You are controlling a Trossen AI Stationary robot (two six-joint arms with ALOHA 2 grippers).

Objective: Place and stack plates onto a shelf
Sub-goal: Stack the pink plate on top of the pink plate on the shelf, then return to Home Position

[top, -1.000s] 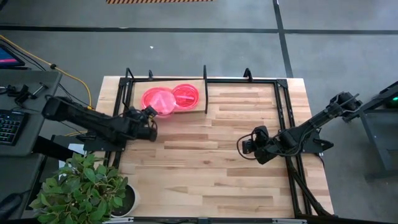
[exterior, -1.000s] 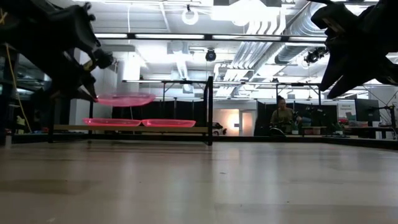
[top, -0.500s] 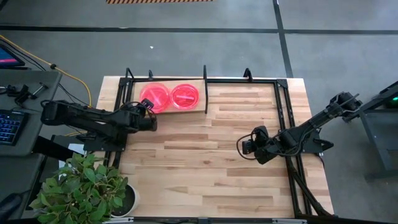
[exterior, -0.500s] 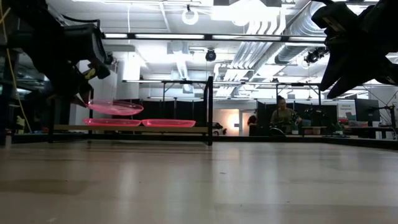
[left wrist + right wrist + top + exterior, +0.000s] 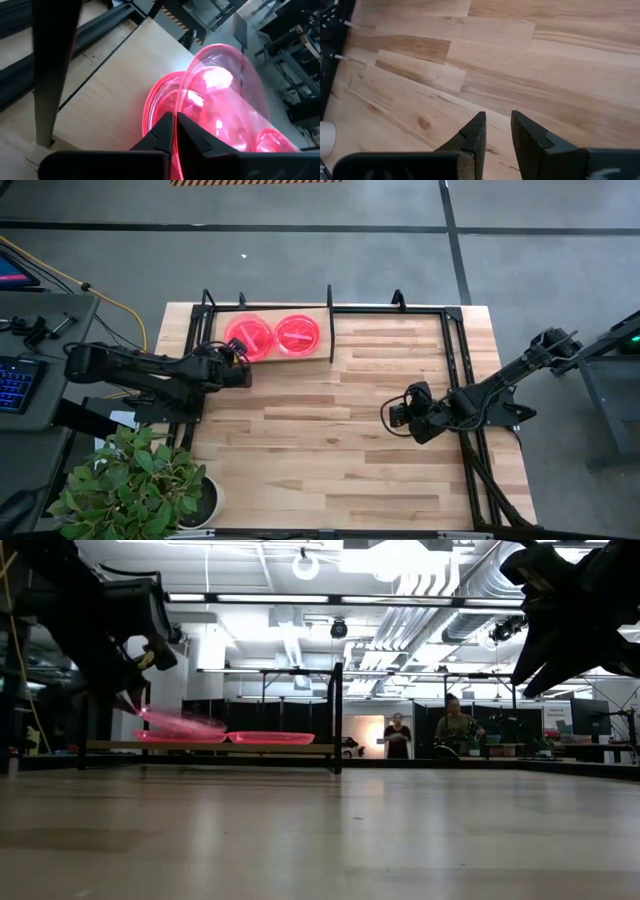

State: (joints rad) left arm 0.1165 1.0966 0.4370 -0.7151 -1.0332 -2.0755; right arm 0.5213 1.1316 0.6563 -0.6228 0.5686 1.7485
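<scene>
Two pink-red plates lie side by side on the shelf [image 5: 272, 313] at the table's far left: a left one [image 5: 152, 102] and a right one [image 5: 298, 336]. A third plate [image 5: 225, 85] slants over the left one, with my left gripper [image 5: 240, 362] shut on it. Its far edge [image 5: 215, 727] is down at the lower plate; whether they touch I cannot tell. My right gripper [image 5: 388, 416] hovers over the table's right half, open, with nothing between its fingers [image 5: 475, 135]. My left gripper pinches the near rim [image 5: 176, 150] of the third plate between its two fingers. The fingers come from the table's near side, slanting down. The plate tilts away from them, its held edge up and its far edge low over the shelf's left plate.
Black tube frame rails run along the table's far and right sides [image 5: 455, 370]. A post [image 5: 329, 320] stands at the shelf's right end. A potted plant [image 5: 140, 480] sits off the near left corner. Bare wooden tabletop [image 5: 320, 450] spreads between the arms. People stand in the room behind [image 5: 398, 735].
My left gripper has swung toward the table's left and far edge and sunk, still shut on the plate. The plate, level above both shelf plates a second ago, has come down over the left one and tipped, far edge down.
</scene>
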